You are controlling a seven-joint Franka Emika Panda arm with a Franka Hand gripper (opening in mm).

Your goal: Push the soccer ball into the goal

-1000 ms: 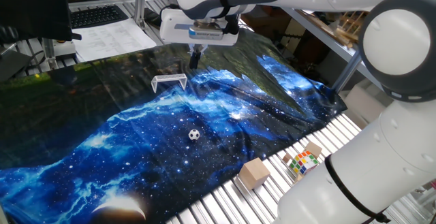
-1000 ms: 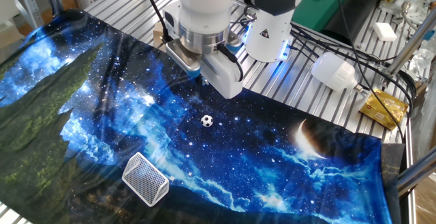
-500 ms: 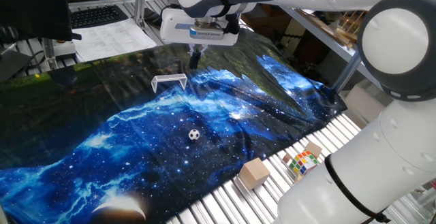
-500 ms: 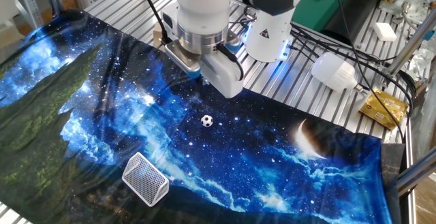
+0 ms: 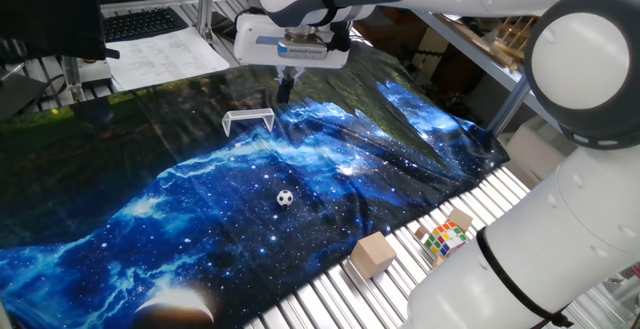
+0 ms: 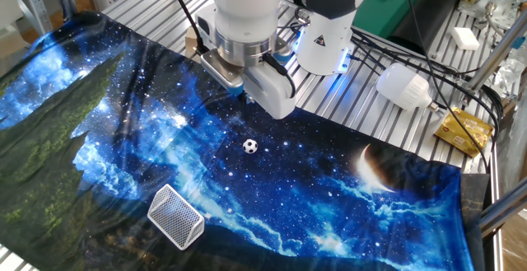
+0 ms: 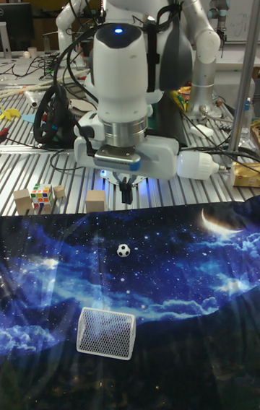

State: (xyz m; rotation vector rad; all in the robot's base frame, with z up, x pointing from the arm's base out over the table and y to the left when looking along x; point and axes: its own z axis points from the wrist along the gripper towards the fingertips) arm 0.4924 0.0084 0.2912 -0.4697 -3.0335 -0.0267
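The soccer ball (image 5: 285, 198) (image 6: 250, 146) (image 7: 123, 250), tiny and white with black patches, rests on the blue galaxy cloth. The goal (image 5: 248, 121) (image 6: 175, 216) (image 7: 105, 333), a small white frame with mesh, stands on the darker part of the cloth, several ball-widths beyond the ball. My gripper (image 5: 285, 87) (image 7: 126, 193) hangs well above the cloth, its dark fingers pressed together and holding nothing. In the other fixed view the hand's body hides the fingertips. In the tall view the gripper sits on the ball's robot side, opposite the goal.
A tan wooden block (image 5: 372, 252) (image 7: 94, 201) and a multicoloured puzzle cube (image 5: 443, 237) (image 7: 42, 195) lie on the slatted table near the cloth's edge. A white bulb-like object (image 6: 403, 86) and a gold packet (image 6: 463, 131) lie beside the robot base.
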